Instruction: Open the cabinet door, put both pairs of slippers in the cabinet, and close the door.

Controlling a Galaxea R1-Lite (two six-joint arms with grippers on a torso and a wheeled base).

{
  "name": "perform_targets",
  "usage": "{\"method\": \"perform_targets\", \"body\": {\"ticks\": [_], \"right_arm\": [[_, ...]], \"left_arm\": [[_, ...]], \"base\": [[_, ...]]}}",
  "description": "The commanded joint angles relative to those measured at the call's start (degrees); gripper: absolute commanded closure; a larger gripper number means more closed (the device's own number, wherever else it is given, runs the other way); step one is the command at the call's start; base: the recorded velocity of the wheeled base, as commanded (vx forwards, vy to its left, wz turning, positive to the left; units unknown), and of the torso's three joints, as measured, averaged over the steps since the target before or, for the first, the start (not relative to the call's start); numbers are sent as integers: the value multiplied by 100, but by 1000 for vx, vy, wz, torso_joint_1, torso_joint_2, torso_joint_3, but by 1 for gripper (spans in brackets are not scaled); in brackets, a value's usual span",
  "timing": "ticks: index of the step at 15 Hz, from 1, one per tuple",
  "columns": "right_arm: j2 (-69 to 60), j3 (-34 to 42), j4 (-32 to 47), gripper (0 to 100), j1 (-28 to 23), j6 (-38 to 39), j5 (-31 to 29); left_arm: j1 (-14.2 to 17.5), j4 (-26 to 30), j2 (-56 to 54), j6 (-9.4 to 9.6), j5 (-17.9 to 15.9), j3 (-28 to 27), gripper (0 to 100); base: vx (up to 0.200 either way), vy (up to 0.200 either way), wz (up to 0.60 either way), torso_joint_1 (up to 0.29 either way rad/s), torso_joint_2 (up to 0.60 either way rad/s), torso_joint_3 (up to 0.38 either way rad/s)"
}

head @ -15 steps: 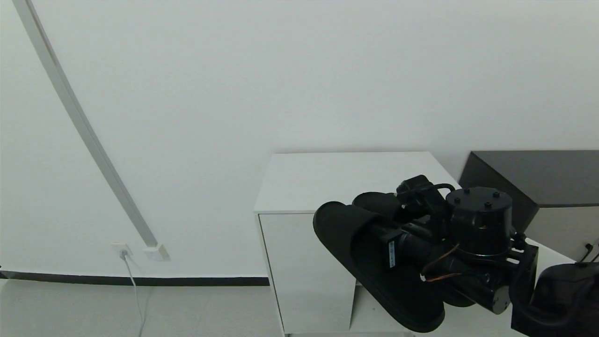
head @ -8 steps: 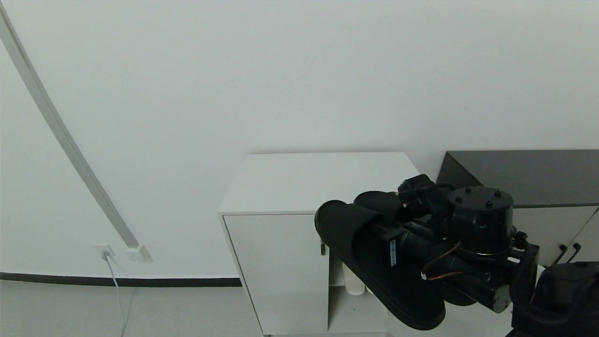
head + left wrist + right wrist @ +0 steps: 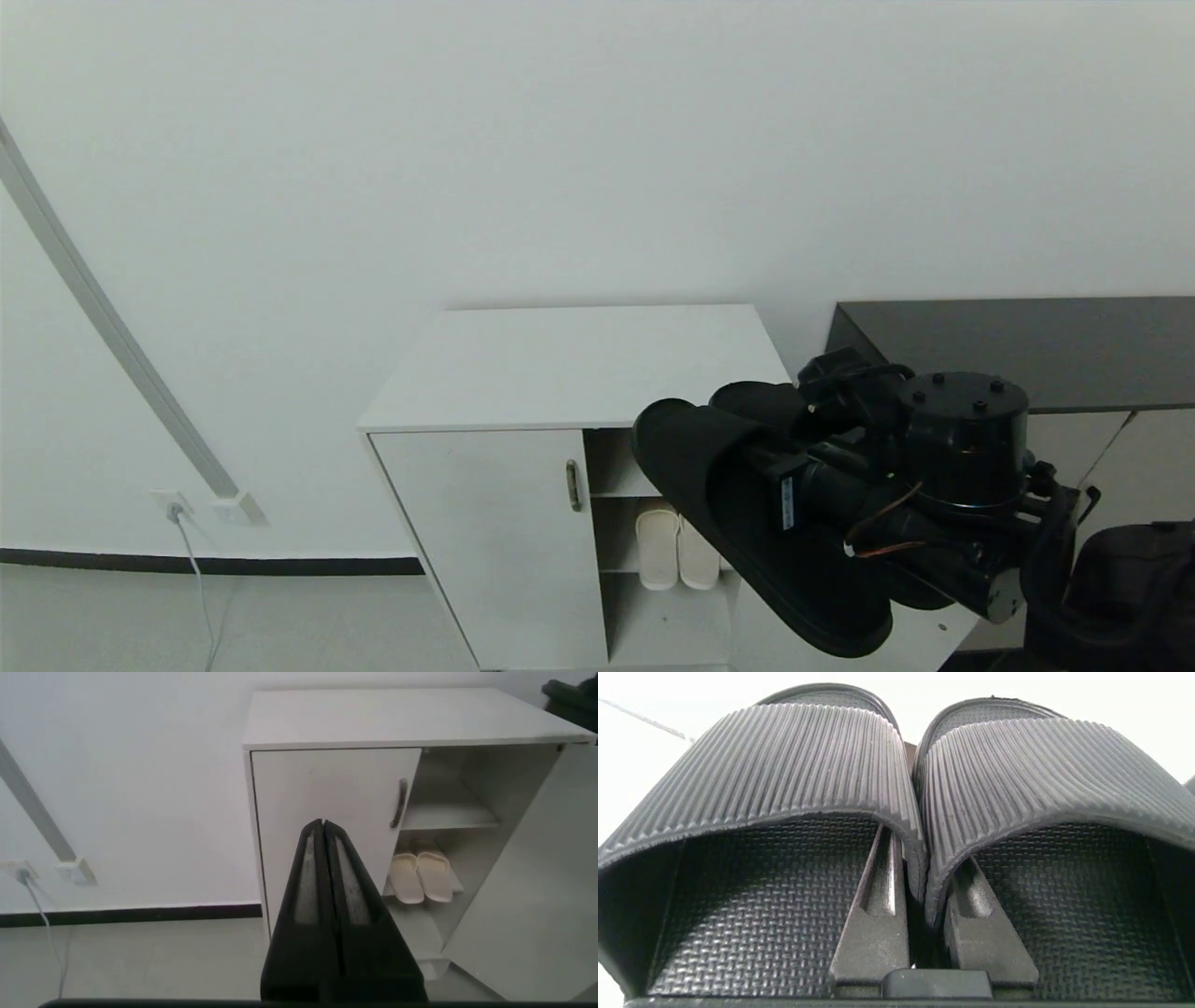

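A white cabinet [image 3: 560, 364] stands against the wall, its left door [image 3: 485, 532] shut and its right half open. A pair of white slippers [image 3: 676, 558] lies on the middle shelf, seen too as white slippers [image 3: 422, 875] in the left wrist view, beside the swung-out right door [image 3: 537, 887]. My right gripper [image 3: 789, 490] is shut on a pair of black slippers [image 3: 719, 485], held in the air in front of the open half. Its fingers [image 3: 873, 905] sit inside the two black slippers [image 3: 813, 775], pinching their inner walls together. My left gripper [image 3: 323, 831] is shut and empty, facing the cabinet [image 3: 402, 714].
A dark-topped counter [image 3: 1018, 345] adjoins the cabinet on the right. On the wall to the left run a slanted cable duct [image 3: 103, 317] and a socket with a plugged cable [image 3: 173, 511]. Bare floor lies left of the cabinet.
The head camera has moved: the cabinet now sits further left in the picture, and its open right half with the white slippers has come into sight. The right gripper still holds the black slippers.
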Motion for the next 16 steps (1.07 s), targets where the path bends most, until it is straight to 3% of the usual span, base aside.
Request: {"method": "perform_targets", "body": {"ticks": [1, 16], "right_arm": [[9, -7, -4, 100, 3, 2, 1], [80, 46, -4, 100, -41, 2, 1]], "left_arm": [[-7, 1, -1, -4, 2, 0, 100], [-7, 1, -1, -4, 2, 0, 100]], "base": [[0, 0, 0, 0, 0, 0], [0, 0, 0, -5, 11, 6]]}}
